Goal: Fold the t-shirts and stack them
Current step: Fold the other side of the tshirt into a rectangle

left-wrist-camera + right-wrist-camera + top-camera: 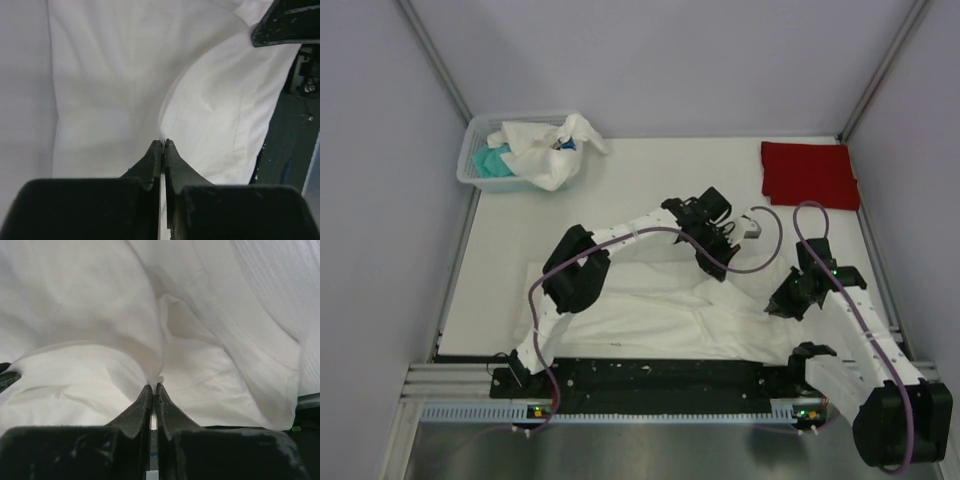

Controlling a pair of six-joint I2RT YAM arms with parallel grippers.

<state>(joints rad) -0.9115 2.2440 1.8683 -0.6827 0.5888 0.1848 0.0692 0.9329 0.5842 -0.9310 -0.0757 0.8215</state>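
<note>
A large white t-shirt [650, 315] lies rumpled across the near part of the table; no print shows on it. My left gripper [715, 268] is at the shirt's far right part and is shut on a fold of the white cloth [210, 110], fingertips pinched together [164, 143]. My right gripper [777, 307] is at the shirt's right edge, shut on a bunched bit of the same shirt [100, 315], which rises in a peak from its tips [153, 386]. A folded red t-shirt [810, 174] lies at the back right.
A small white plastic basket [477, 172] at the back left holds crumpled white cloth [545, 150] and teal cloth [492, 160]. The black base rail [650, 375] runs along the near edge. Grey walls enclose the table on three sides.
</note>
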